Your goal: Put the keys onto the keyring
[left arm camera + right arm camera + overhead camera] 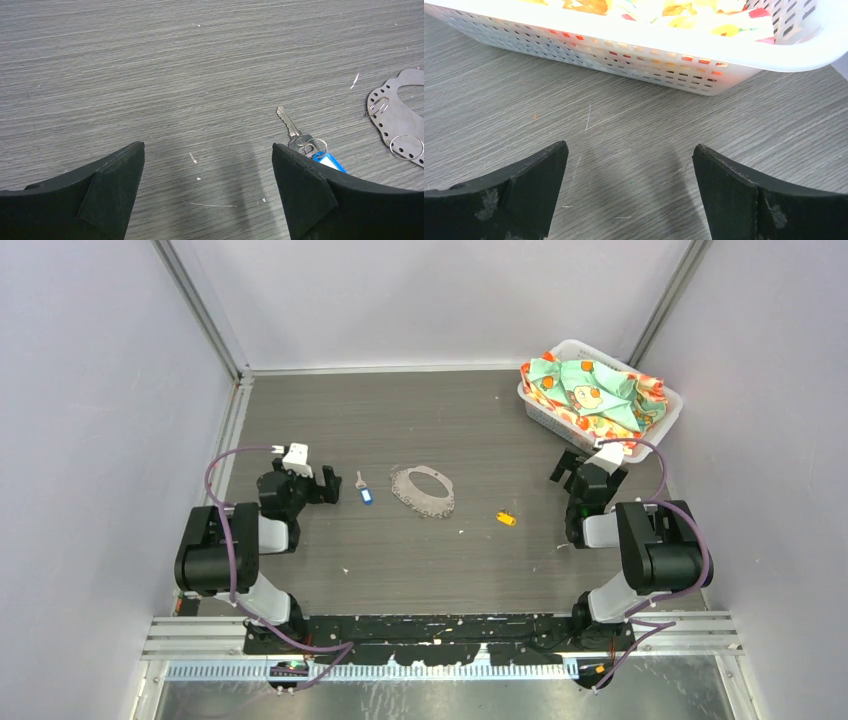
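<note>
Nearest you, left gripper (207,147) and right gripper (629,147), both spread and empty; mid-table, yellow key (507,519), blue key (305,142) and keyring (424,490), lying apart; far-right corner, basket (649,65); ease your left gripper centreward to straddle the blue key before pinching.

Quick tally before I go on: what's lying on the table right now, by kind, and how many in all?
Keys: 2, the blue-headed key and the yellow-orange-headed key
Grey keyring: 1
White basket: 1
Patterned cloth in the basket: 1
Total: 5
</note>
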Action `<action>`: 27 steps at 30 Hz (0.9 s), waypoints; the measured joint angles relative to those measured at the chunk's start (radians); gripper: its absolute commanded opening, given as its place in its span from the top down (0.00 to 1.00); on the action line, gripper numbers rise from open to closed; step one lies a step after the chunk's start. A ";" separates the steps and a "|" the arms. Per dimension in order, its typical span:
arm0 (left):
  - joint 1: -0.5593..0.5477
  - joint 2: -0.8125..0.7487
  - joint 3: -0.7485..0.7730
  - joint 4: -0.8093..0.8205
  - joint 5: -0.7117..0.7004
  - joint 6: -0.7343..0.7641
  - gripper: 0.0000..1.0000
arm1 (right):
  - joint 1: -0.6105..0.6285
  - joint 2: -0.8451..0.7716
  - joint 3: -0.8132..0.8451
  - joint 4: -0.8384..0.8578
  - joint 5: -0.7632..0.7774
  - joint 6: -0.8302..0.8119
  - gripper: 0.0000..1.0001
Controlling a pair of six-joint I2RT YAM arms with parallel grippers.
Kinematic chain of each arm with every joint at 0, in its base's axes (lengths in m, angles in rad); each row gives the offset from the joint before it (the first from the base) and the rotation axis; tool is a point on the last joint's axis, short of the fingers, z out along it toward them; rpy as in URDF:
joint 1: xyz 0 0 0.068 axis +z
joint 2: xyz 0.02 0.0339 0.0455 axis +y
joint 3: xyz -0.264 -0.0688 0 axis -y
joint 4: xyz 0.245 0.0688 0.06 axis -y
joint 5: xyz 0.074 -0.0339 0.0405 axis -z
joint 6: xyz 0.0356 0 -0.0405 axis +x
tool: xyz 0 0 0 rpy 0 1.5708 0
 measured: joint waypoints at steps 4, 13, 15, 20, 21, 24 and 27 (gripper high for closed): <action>0.000 0.000 0.000 0.000 0.000 0.000 0.00 | 0.000 0.000 -0.001 0.000 0.011 0.010 0.00; 0.008 -0.005 0.000 -0.005 0.013 -0.001 0.00 | 0.014 -0.176 0.170 -0.404 0.034 0.114 0.00; 0.011 -0.017 0.001 -0.019 0.017 0.000 0.00 | 0.015 -0.247 0.248 -0.489 0.030 0.253 0.00; 0.011 -0.030 0.002 -0.029 0.017 -0.001 0.00 | 0.026 -0.364 0.342 -0.613 -0.067 0.462 0.00; 0.012 -0.035 0.005 -0.045 0.021 -0.001 0.00 | 0.035 -0.366 0.340 -0.621 -0.095 0.476 0.00; 0.017 -0.109 0.056 -0.204 0.038 0.000 0.00 | 0.154 -0.336 0.340 -0.701 -0.105 0.463 0.00; 0.018 -0.230 0.158 -0.364 0.039 0.002 0.00 | 0.356 -0.270 0.362 -0.790 -0.059 0.402 0.00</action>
